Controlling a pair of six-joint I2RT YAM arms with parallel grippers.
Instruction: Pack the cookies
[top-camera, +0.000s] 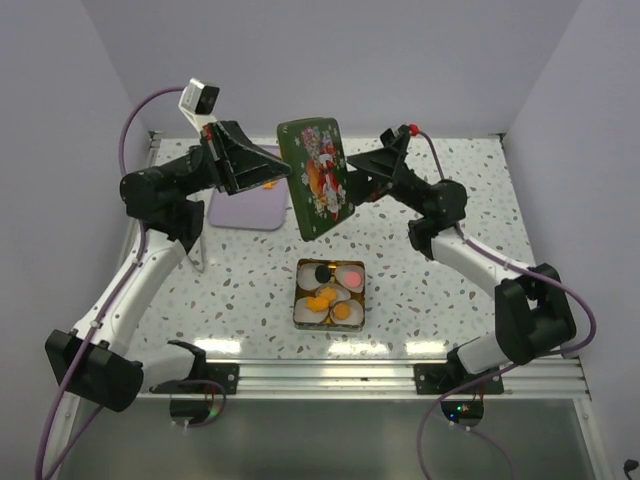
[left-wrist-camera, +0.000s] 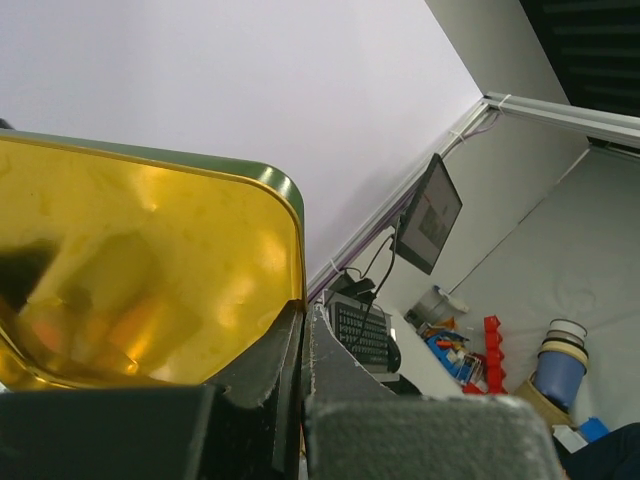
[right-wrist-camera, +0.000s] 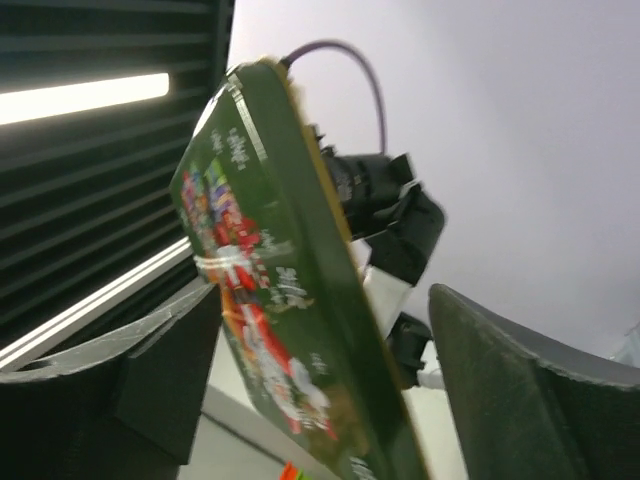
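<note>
A green tin lid (top-camera: 315, 178) with a red-and-white picture is held on edge in the air above the table. My left gripper (top-camera: 285, 172) is shut on its left rim. In the left wrist view the fingers (left-wrist-camera: 280, 350) pinch the rim beside the lid's gold inside (left-wrist-camera: 150, 270). My right gripper (top-camera: 352, 170) is open, and in the right wrist view (right-wrist-camera: 325, 290) its jaws stand on either side of the lid (right-wrist-camera: 250, 250). The open tin base (top-camera: 298, 318) sits below, holding orange cookies (top-camera: 322, 300), a black one (top-camera: 322, 271) and a pinkish-red one (top-camera: 350, 277) in white paper cups.
A lilac tray (top-camera: 247, 212) lies at the back left under my left arm, with a small orange piece (top-camera: 268, 185) near its right edge. The walls of the enclosure stand close on three sides. A metal rail (top-camera: 400, 375) runs along the near edge.
</note>
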